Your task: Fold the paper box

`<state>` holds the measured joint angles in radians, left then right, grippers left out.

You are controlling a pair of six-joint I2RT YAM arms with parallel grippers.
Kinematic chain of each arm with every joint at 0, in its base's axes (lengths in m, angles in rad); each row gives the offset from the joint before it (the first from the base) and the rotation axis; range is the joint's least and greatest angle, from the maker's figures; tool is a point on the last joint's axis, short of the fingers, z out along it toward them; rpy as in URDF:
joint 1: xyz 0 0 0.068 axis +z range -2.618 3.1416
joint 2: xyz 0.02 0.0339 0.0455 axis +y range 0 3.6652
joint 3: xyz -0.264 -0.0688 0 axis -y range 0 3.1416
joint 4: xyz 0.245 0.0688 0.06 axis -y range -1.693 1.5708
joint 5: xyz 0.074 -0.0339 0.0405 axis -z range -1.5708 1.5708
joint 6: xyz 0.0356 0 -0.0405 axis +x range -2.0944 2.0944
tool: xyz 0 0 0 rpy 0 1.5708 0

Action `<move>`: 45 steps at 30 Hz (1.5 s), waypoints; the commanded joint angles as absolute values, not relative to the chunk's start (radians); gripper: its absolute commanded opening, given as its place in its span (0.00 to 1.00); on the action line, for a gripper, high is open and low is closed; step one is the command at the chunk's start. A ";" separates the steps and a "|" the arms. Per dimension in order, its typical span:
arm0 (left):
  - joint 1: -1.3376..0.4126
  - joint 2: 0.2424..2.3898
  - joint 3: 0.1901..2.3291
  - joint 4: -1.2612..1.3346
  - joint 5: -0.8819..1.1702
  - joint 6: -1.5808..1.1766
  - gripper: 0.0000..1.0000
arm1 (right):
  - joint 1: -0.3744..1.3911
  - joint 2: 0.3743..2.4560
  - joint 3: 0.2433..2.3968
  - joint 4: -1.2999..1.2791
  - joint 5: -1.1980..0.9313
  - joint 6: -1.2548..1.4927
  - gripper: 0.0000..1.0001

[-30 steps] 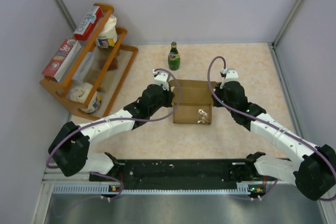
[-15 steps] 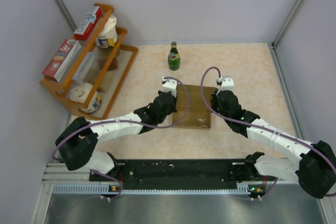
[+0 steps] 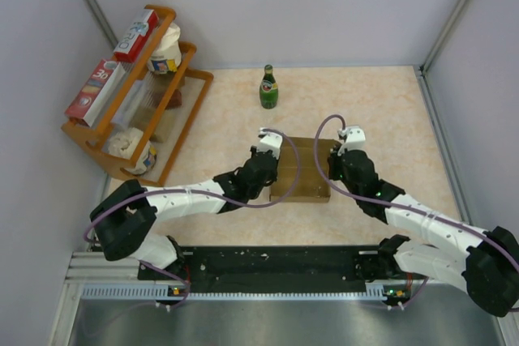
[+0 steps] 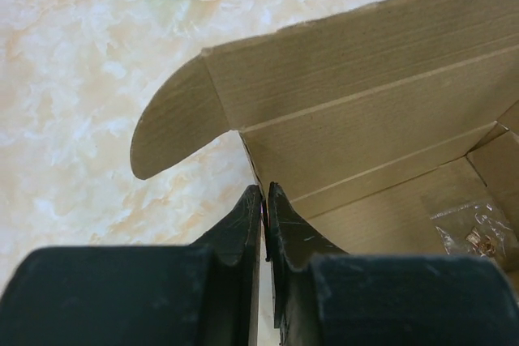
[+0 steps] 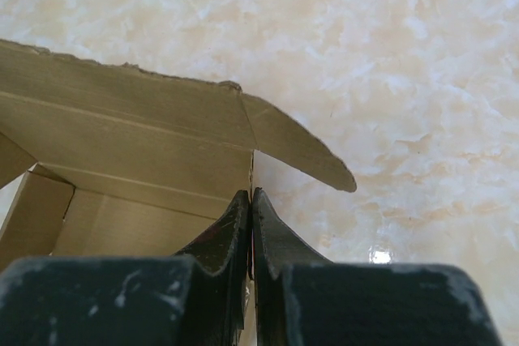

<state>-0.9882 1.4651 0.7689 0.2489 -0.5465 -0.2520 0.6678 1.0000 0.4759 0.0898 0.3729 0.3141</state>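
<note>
The plain brown cardboard box (image 3: pixel 302 172) sat open-topped in the middle of the marbled beige table (image 3: pixel 389 111), between my two arms. My left pincer (image 4: pixel 264 202) was pinched narrow on its left side wall, and my right pincer (image 5: pixel 250 202) likewise on the right wall. A rounded flap (image 4: pixel 174 131) stuck out at the far left corner. A small clear plastic bag (image 4: pixel 474 232) lay inside.
</note>
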 commanded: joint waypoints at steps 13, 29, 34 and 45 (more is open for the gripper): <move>-1.104 1.500 0.755 0.393 -0.521 -0.288 0.15 | 0.724 0.931 0.428 0.207 0.244 0.347 0.00; -1.132 1.460 0.707 0.394 -0.549 -0.336 0.17 | 0.791 0.854 0.367 0.176 0.319 0.347 0.00; -1.135 1.436 0.689 0.394 -0.548 -0.351 0.18 | 0.796 0.815 0.347 0.157 0.334 0.351 0.00; -1.146 1.440 0.680 0.400 -0.540 -0.341 0.01 | 0.798 0.742 0.325 0.109 0.322 0.371 0.04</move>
<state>-1.1088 1.4620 0.6792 0.2913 -0.6449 -0.3172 0.7639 0.7723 0.3164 0.0345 0.4099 0.3332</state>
